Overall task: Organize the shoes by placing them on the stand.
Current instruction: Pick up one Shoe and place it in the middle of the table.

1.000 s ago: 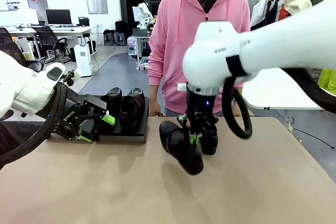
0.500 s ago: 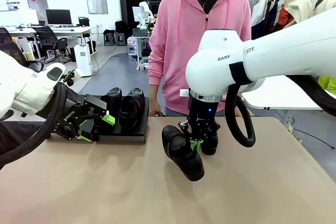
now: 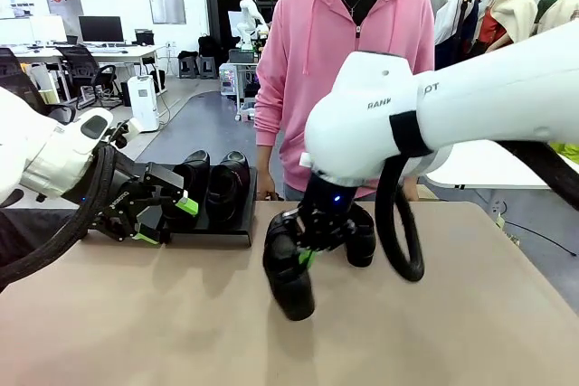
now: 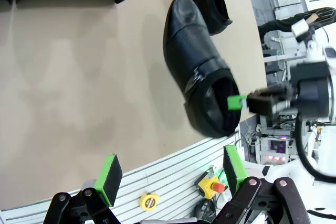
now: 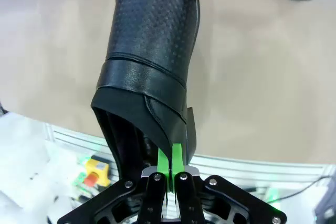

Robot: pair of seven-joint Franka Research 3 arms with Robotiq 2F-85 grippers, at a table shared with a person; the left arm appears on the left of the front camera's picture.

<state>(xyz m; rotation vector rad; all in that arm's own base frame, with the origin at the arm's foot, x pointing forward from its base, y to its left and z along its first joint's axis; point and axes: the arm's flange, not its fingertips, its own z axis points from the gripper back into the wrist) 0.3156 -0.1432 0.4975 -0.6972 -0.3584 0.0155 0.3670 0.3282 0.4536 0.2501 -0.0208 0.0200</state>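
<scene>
Right wrist view, shoe pinched between fingers

Person in pink hoodie standing at far side of tan table. Back left, monitor sitting on desk w/ office chair nearby. Yellow tape measure & red e-stop button lying past table's edge.

Front view: fixed, robot's side, faces across table toward person, mid-range. Left wrist view: rolled, looks sideways over table at lifted shoe, some way off. Right wrist view: looks down, tight on same shoe. All three share that shoe.
</scene>
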